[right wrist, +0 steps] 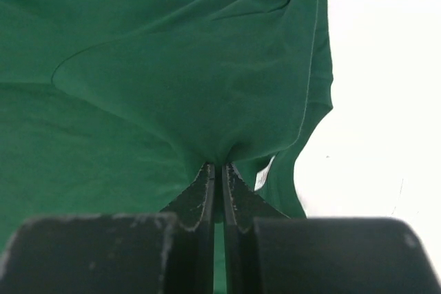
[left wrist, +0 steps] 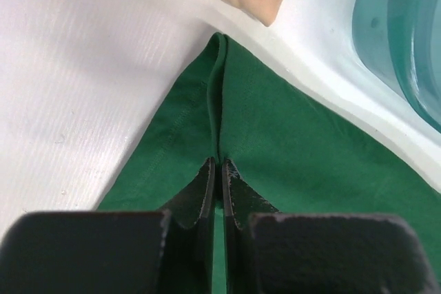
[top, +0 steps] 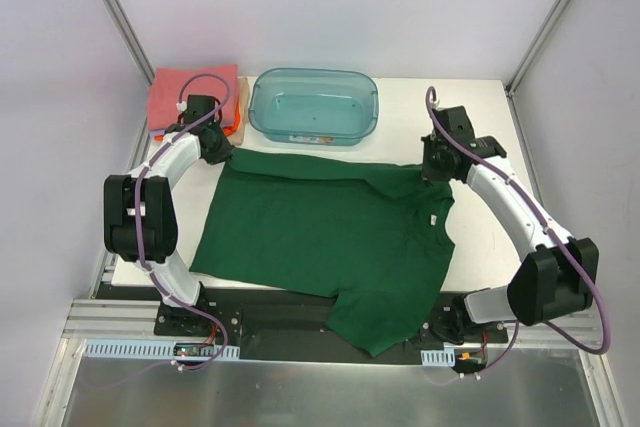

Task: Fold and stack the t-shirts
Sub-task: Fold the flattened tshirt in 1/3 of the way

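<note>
Green t-shirt [top: 320, 237], far edge pinched in left claw [left wrist: 215, 164], right claw [right wrist: 218, 167]

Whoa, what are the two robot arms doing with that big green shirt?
Each arm pinches a far corner of the green shirt, which lies spread on the table. The left fingers are shut on the corner near the folded pink shirt, the right fingers on bunched cloth at the other side. A teal bin sits behind.
</note>
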You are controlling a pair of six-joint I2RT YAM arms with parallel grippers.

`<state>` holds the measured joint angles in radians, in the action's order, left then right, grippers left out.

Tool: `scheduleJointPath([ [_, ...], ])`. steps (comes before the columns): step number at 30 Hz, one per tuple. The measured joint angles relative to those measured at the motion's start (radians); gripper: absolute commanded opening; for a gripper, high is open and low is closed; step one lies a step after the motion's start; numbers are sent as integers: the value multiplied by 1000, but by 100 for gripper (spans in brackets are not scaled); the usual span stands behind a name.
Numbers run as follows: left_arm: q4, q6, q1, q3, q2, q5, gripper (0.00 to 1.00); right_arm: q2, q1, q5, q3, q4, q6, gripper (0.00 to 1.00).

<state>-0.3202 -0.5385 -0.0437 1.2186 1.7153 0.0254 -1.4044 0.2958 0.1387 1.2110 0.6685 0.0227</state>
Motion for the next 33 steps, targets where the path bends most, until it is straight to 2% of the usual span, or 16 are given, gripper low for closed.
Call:
scheduleJointPath([
  [17, -31, 31, 0, -38, -29, -15, 0, 175, 75, 5, -138, 143, -83, 5],
  [26, -107, 52, 5, -49, -29, 11, 0, 181, 92, 2, -237, 147, -95, 7],
  [33, -220, 58, 6, -85, -71, 58, 0, 146, 93, 3, -247, 137, -96, 6],
])
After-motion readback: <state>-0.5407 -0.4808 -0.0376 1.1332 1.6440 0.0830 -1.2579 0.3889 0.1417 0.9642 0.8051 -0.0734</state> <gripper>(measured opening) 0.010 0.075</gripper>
